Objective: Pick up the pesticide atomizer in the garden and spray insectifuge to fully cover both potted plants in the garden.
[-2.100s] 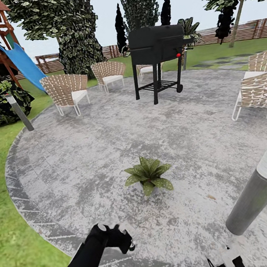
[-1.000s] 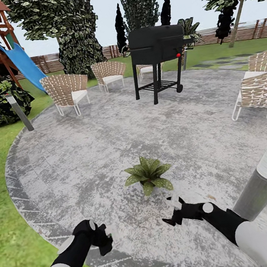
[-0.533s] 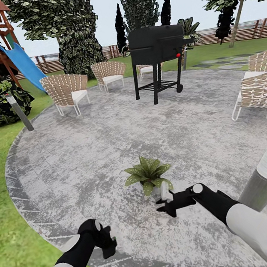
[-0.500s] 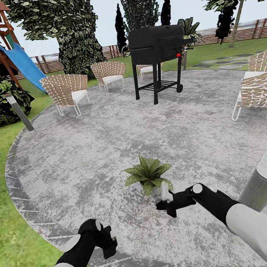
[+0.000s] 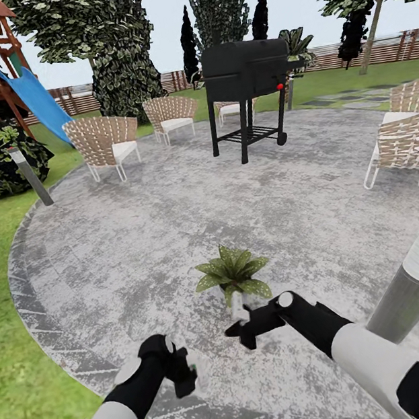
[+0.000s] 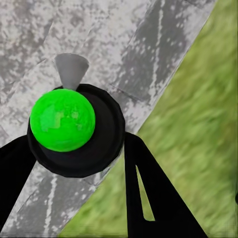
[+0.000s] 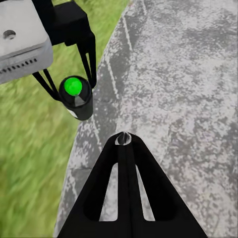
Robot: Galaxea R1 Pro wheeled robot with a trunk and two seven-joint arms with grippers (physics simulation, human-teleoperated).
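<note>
- Left gripper (image 5: 188,370) pinches the atomizer (image 6: 74,130) upright between its fingers, green button on top, nozzle out over the patio (image 5: 141,248).
- Right gripper (image 5: 240,320), fingers pressed together, sits beside the plant (image 5: 232,274), likely to press the button.

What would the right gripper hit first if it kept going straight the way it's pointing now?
Probably the grey paved patio. In the right wrist view the shut right gripper aims at bare paving, with the left gripper and its green-topped atomizer off to one side of that line. Depth is unclear.
</note>
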